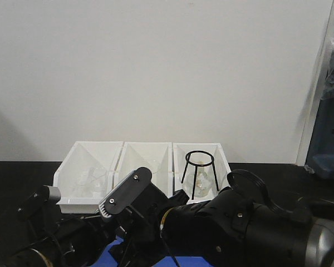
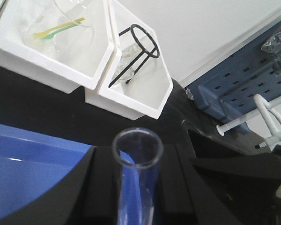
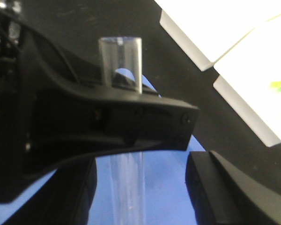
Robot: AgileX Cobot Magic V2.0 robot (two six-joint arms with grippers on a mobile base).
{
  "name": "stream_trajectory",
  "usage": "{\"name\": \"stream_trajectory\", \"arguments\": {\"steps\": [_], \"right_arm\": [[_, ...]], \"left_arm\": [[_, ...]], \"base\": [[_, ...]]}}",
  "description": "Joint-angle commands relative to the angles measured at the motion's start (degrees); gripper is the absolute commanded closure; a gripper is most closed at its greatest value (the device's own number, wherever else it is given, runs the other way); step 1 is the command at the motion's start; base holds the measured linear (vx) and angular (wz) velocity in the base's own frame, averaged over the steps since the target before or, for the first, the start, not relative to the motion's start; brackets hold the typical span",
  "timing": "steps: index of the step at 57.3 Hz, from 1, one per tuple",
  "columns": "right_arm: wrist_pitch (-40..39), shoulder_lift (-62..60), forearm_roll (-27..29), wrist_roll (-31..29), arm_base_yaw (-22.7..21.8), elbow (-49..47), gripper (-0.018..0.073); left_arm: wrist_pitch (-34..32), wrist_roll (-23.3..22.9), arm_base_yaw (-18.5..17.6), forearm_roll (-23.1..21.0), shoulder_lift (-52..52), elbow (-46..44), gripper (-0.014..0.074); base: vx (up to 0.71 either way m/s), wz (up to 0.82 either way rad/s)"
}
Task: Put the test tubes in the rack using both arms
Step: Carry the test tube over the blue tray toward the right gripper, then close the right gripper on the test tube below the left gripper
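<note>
Our left fingers [image 2: 178, 187] pinch the test tube [image 2: 133, 187] at a slant between them, over the blue tray [image 2: 33, 164]. Our right fingers [image 3: 225, 197] look spread either side of it. We should probably close squarely on the glass before the left lets go.

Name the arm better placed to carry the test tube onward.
Left, likely: the left gripper grips the test tube below its rim; the right gripper stands open around it, not touching.

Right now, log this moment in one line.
left gripper: shut on tube | right gripper: open around tube | tube: above blue tray | black stand: in white bin
</note>
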Motion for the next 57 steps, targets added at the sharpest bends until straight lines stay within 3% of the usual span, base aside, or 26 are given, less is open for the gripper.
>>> {"name": "stream_trajectory", "arguments": {"steps": [1,10,19,35,48,57], "right_arm": [[-1.6,-3.1,-1.1,0.2,-0.2,-1.3,0.0076],[0.6,-4.3,-1.0,0.5,-0.3,-1.3,0.0076],[-0.5,-5.5,-0.9,4.4,-2.0,-1.3,0.0076],[-0.1,-6.6,1.5,4.6,-4.3,-1.3,0.0076],[0.1,-6.5,3.2,3.5,-4.3,-1.3,0.0076],[0.4,-6.5,7.4,0.1,-4.1,-1.3,0.0076]], "left_arm": [[-7.6,-0.6,-0.3,0.7,-2.5,-2.3,0.0601],[-7.8,-0.6,-0.3,0.7,-2.5,-2.3,0.0601],[-8.0,-0.5,-0.3,0.7,-2.5,-2.3,0.0601],[-8.1,-0.5,-0.3,0.8,-2.5,-2.3,0.0601],[-8.1,-0.5,-0.3,1.6,-2.5,-2.3,0.0601],[-8.1,-0.5,-0.3,3.8,-2.5,-2.3,0.0601]], "base": [[0.00,0.00],[0.00,0.00],[0.00,0.00],[0.00,0.00],[0.00,0.00],[0.00,0.00]]}}
